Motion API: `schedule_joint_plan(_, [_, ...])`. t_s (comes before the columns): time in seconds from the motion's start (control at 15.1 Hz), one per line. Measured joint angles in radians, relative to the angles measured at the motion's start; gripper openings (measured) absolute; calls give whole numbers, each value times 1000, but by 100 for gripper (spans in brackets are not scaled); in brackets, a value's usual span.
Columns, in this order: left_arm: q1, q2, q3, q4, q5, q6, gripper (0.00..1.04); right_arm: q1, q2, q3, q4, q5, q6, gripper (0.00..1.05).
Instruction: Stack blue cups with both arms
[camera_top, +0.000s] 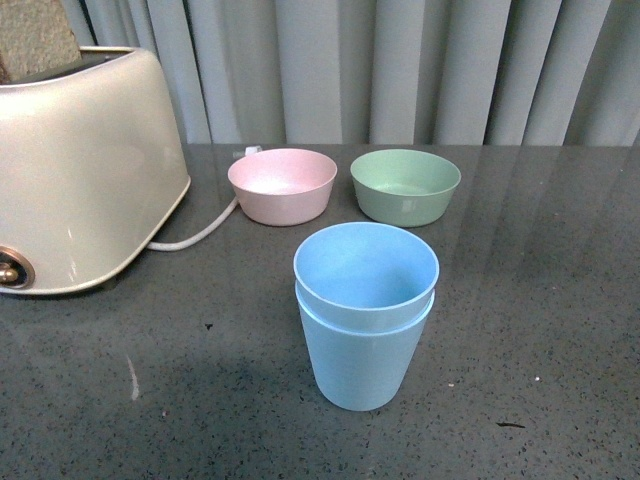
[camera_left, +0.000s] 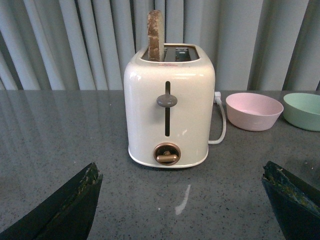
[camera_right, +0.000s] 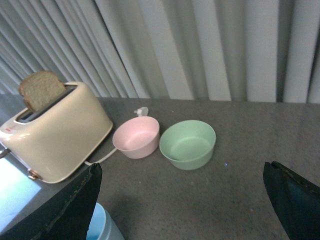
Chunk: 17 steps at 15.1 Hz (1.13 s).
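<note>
1. While both arms stay out of the front view, the left end effector (camera_left: 182, 205) shows in its wrist view with black fingers (camera_left: 65, 210) spread wide and holding nothing
2. The right end effector (camera_right: 182, 205) is likewise spread apart and holding nothing
3. Two light blue tapered plastic cups (camera_top: 365, 315) stand nested upright on the dark grey speckled desk (camera_top: 540, 300)
4. Behind them sit a pink plastic bowl (camera_top: 282, 185) and a green plastic bowl (camera_top: 405, 186), just beside each other
5. A cream toaster (camera_left: 169, 107) holding a slice of bread (camera_left: 155, 35) stands left of the pink bowl

Open counter (camera_top: 540, 330) flanks the nested blue cups (camera_top: 365, 320); bowls (camera_top: 283, 185) stand behind.
</note>
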Motion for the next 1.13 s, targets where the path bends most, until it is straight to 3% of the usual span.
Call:
schedule_joint_plan(0.07, [0, 0, 0, 0, 0, 0, 98, -12, -71, -82, 6, 50, 16, 98])
schedule_joint_plan(0.13, [0, 0, 0, 0, 0, 0, 98, 34, -150, -187, 148, 241, -14, 90])
schedule_joint_plan(0.2, [0, 0, 0, 0, 2, 0, 98, 89, -251, -299, 242, 425, -75, 77])
schedule_joint_plan(0.27, [0, 0, 0, 0, 0, 0, 98, 102, -348, -398, 233, 538, -107, 64])
schedule_joint_plan(0.33, [0, 0, 0, 0, 0, 0, 98, 87, -432, -483, 189, 589, -125, 52])
schedule_joint_plan(0.6, [0, 0, 0, 0, 0, 0, 98, 86, -740, -613, 58, 595, -145, 2])
schedule_joint_plan(1.13, [0, 0, 0, 0, 0, 0, 98, 86, -871, -713, 1, 595, -148, 2])
